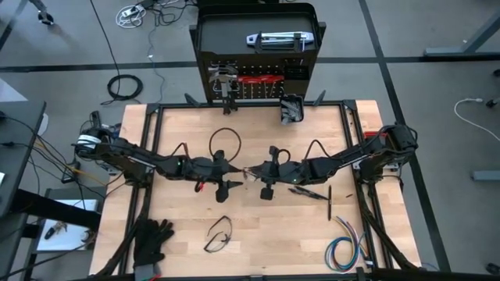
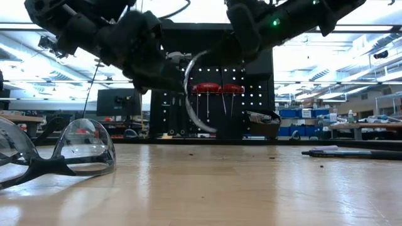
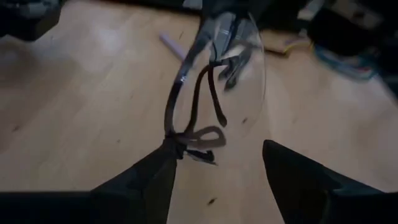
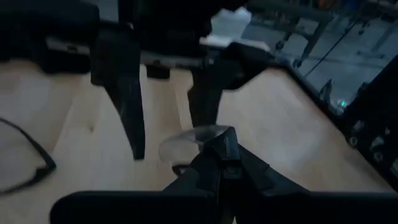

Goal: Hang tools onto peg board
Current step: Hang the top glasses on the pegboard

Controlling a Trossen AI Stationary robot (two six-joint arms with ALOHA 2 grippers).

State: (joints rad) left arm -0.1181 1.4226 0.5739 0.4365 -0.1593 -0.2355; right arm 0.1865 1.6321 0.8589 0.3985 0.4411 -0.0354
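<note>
A pair of clear safety glasses [image 3: 205, 93] hangs in the air over the middle of the table, between my two grippers. My right gripper [image 4: 224, 140] is shut on one end of them. My left gripper [image 3: 219, 146] stands open at the other end, one finger on each side of the frame's dark end piece [image 3: 196, 140]. In the low view the curved lens [image 2: 195, 94] stands on edge, well above the wood. The peg board [image 1: 258, 55] stands upright at the table's far edge, with red-handled tools [image 2: 217, 88], a hammer [image 1: 226, 82] and a silver tool [image 1: 273, 39] on it. My right gripper pinches the edge of the clear lens [image 4: 186, 142] between its two shut fingers, coming level from the table's right side. The glasses are lifted clear of the table and reach toward the left arm. My left gripper: one fingertip [image 3: 166, 155] lies right beside the frame's end; I cannot tell whether it touches.
A second pair of safety glasses [image 1: 219, 234] lies near the front edge, black gloves [image 1: 152, 242] at the front left, a coloured wire bundle [image 1: 348, 250] at the front right. Dark tools [image 1: 307, 192] and a thin bar [image 1: 330, 201] lie right of centre. A small black bin [image 1: 291, 108] hangs on the board.
</note>
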